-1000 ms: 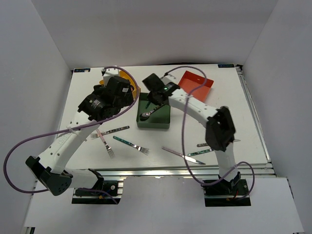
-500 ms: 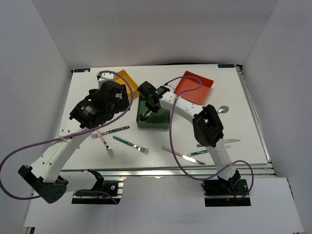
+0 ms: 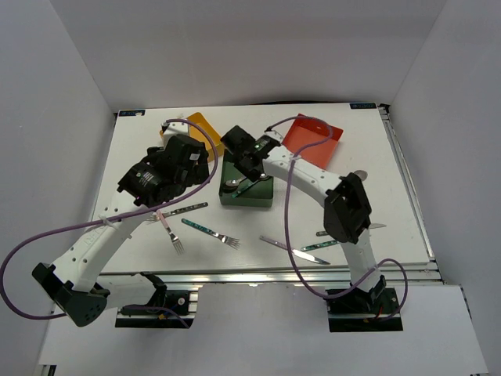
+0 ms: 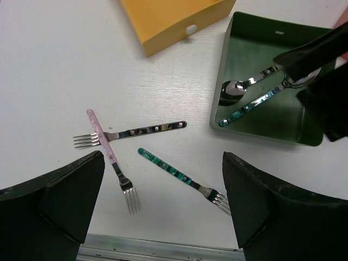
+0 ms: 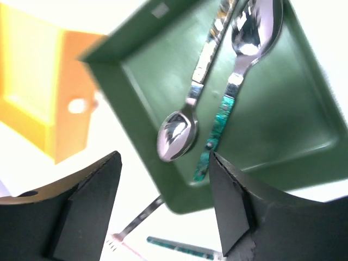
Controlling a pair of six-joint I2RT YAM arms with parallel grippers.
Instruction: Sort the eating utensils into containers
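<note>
Moved: right gripper [image 5: 163, 160] has let go since a second ago, and the spoon it carried now lies in the dark green square tray [image 4: 283, 122].
Near right: slim knife [image 3: 286, 248] and teal-handled utensil [image 3: 317, 246] lie on the white table [image 3: 391, 157] beside the right arm.
Near left: three forks lie loose; pink-handled fork [image 4: 103, 142] crosses dark-handled fork [image 4: 144, 130], with teal-handled fork [image 4: 173, 171] just beside them.
Over the forks: left gripper [image 4: 163, 157], jaws spread wide, holding nothing.
Green tray: holds teal-handled spoon [image 5: 225, 109] and second shiny spoon [image 5: 176, 135], side by side.
Above the spoons: right gripper's jaws well apart, empty.
Far left: yellow square tray [image 4: 163, 22], just beside the green one.
Far right: red-orange square tray [image 3: 321, 141].
</note>
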